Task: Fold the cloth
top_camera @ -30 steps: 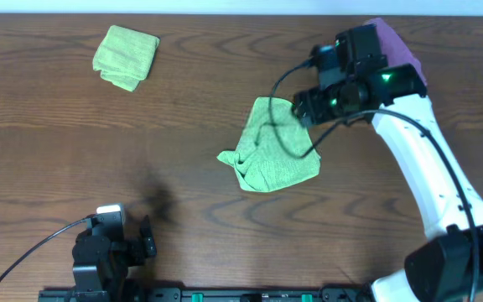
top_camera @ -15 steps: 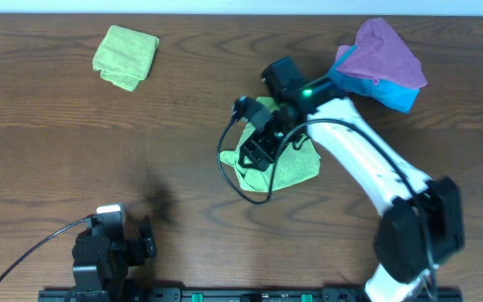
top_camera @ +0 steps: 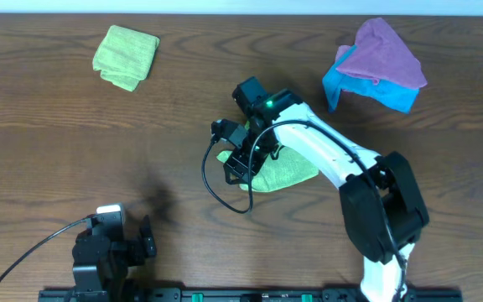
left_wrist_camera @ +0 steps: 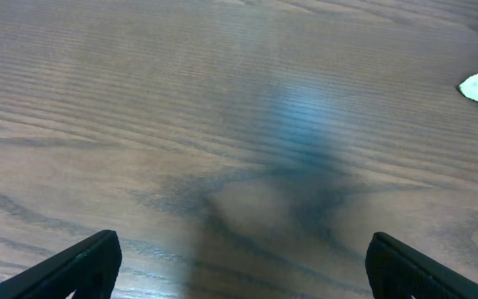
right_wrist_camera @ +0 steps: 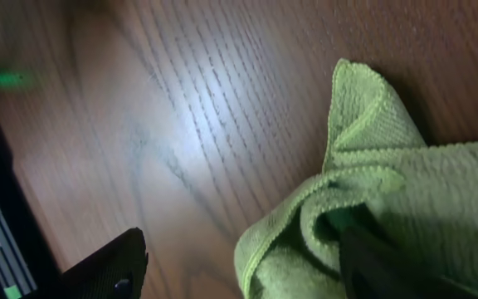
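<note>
Lying crumpled near the middle of the worktop (top_camera: 57, 151), the lime-green cloth (top_camera: 288, 168) sits in a loose heap with its hemmed edges turned over on themselves, not flat and not neatly folded. The right arm reaches across it from the right side, and its dark wrist covers the cloth's left part in the overhead view. The right pincer (right_wrist_camera: 241, 249) is spread wide: in the right wrist view one finger hangs over bare wood just beside the cloth's rolled border, while the other sits at the cloth itself, among its folds; whether it presses the fabric I cannot tell. The left pincer (left_wrist_camera: 243, 253) is also spread wide, low over bare wood near the front left of the worktop, well apart from the cloth, of which only a small green corner shows at the right edge of the left wrist view. A small thick green pad (top_camera: 126, 56) lies at the far left, and a purple cloth (top_camera: 386, 52) rests on a blue cloth (top_camera: 376, 91) at the far right.
</note>
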`<state>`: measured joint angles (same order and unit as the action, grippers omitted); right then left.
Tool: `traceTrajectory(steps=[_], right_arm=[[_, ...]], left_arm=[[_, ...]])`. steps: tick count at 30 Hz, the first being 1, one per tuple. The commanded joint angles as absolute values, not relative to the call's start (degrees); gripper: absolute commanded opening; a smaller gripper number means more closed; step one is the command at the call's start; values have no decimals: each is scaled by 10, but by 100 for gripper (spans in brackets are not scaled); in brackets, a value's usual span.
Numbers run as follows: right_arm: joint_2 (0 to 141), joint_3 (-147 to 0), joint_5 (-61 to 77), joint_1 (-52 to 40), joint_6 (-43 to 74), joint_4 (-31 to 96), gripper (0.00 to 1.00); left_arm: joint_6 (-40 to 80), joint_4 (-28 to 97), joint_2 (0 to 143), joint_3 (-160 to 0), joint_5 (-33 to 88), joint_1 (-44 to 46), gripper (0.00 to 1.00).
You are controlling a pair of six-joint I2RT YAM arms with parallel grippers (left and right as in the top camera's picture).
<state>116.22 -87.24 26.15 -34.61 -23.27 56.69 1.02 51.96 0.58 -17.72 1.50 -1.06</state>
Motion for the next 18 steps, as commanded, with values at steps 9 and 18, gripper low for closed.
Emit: traceTrajectory(steps=[9,18], right_arm=[[1200,-870,255,-350,-238,554,54],[1195,-870,342,-399,-233,629,1]], left_arm=[[-2,533,3,-169,10,-10,95],[-2,531,3,-169,10,-10,95]])
